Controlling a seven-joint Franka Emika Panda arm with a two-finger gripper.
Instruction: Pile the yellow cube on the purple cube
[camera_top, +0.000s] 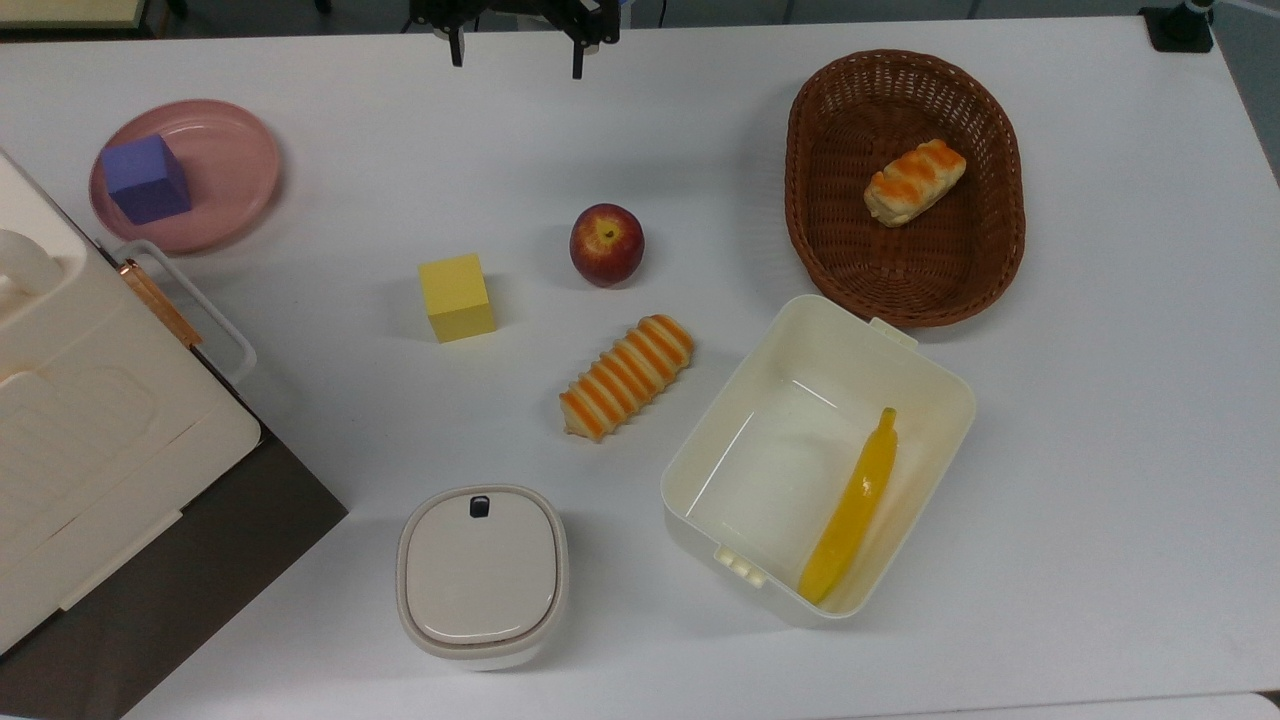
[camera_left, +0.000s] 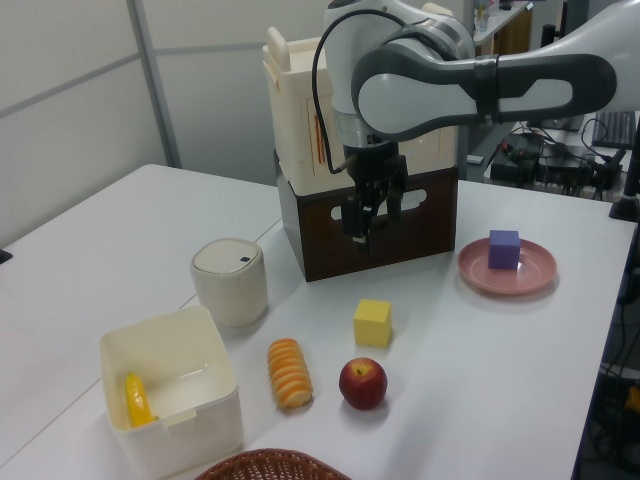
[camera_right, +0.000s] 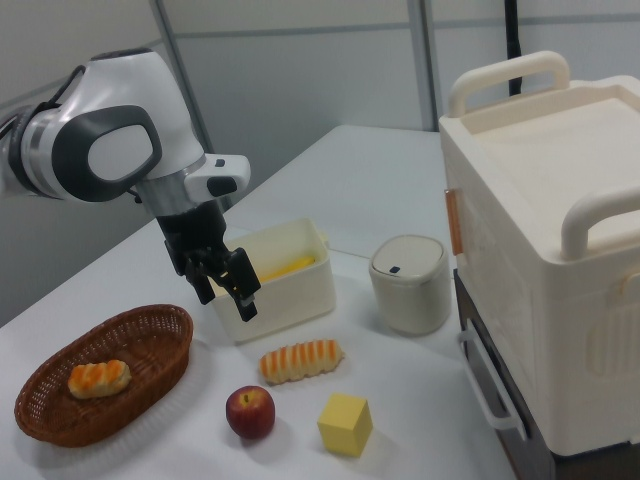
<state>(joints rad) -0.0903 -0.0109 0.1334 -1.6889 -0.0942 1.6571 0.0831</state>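
While the end effector (camera_right: 227, 287) hangs in the air above the bench (camera_top: 1100, 400), we see its two fingers spread apart with nothing between them. In the top view it sits at the bench's upper edge, well apart from both blocks. The yellow cube (camera_top: 457, 297) rests directly on the bench near the middle, just beside the red apple (camera_top: 607, 244) and near the striped bread roll (camera_top: 627, 376). The purple cube (camera_top: 147, 179) sits on the pink plate (camera_top: 235, 165), close to the bench's upper-left corner in the top view and well apart from the yellow cube. We also note a brown wicker basket (camera_top: 905, 290) holding a second bread piece (camera_top: 914, 181) toward the bench's upper-right corner in the top view, an open cream box (camera_top: 940, 395) with a banana (camera_top: 852, 510) inside, and a lidded cream container (camera_top: 482, 573) near the lower edge.
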